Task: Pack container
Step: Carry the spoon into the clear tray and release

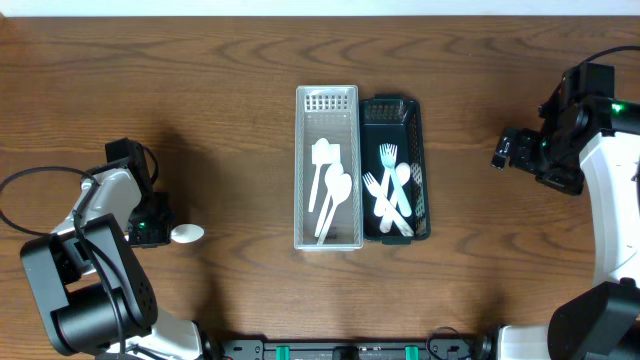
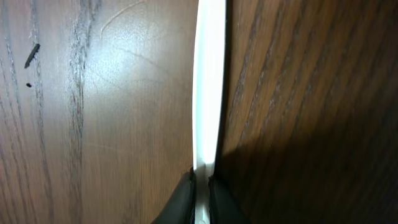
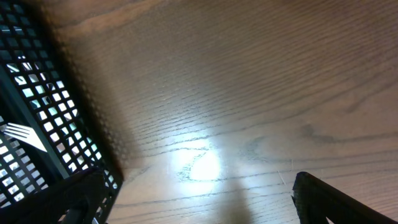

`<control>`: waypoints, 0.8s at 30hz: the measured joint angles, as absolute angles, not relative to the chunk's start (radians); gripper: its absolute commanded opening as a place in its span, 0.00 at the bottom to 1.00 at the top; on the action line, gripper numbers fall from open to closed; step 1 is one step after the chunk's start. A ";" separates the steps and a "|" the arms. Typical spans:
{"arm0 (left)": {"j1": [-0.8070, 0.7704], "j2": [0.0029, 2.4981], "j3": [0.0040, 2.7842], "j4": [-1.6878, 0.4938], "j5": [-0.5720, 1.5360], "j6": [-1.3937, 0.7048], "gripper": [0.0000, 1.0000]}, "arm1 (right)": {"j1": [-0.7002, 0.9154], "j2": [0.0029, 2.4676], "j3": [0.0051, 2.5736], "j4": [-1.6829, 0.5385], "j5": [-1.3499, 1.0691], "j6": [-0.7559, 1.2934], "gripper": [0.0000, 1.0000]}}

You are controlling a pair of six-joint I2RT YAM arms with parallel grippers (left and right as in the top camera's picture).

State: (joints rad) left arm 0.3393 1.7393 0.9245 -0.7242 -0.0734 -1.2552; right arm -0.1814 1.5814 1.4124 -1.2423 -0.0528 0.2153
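Observation:
A white plastic spoon lies on the table at the left, its bowl (image 1: 187,233) poking out beside my left gripper (image 1: 163,231). In the left wrist view the spoon's handle (image 2: 209,93) runs straight up from my left gripper (image 2: 200,186), whose dark jaws are shut on it. The white basket (image 1: 300,170) in the middle holds white spoons (image 1: 333,190). The dark basket (image 1: 424,170) beside it holds white forks (image 1: 385,190). My right gripper (image 1: 502,152) hangs open at the far right, nothing between its fingers (image 3: 336,199).
The right wrist view catches the dark basket's mesh wall (image 3: 37,106) at its left edge, with a fork tip (image 3: 22,134) behind it. Bare wooden table (image 1: 230,120) surrounds both baskets. Arm bases stand along the front edge.

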 measured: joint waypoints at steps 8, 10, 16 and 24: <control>0.323 1.738 0.949 -0.772 -0.042 -1.007 0.06 | -0.181 1.581 1.412 -1.241 -0.053 0.215 0.99; 0.294 1.724 0.967 -0.797 -0.030 -0.940 0.06 | -0.181 1.581 1.412 -1.241 -0.053 0.215 0.99; 0.110 1.551 1.075 -0.831 -0.020 -0.740 0.06 | -0.181 1.581 1.412 -1.241 -0.053 0.215 0.99; -0.278 1.391 1.249 -0.875 -0.008 -0.538 0.06 | -0.181 1.581 1.412 -1.241 -0.053 0.215 0.99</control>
State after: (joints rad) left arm -0.2775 1.3911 1.2491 -0.8749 -0.0082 -0.5381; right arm -0.1814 1.5814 1.4124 -1.2411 -0.0528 0.2153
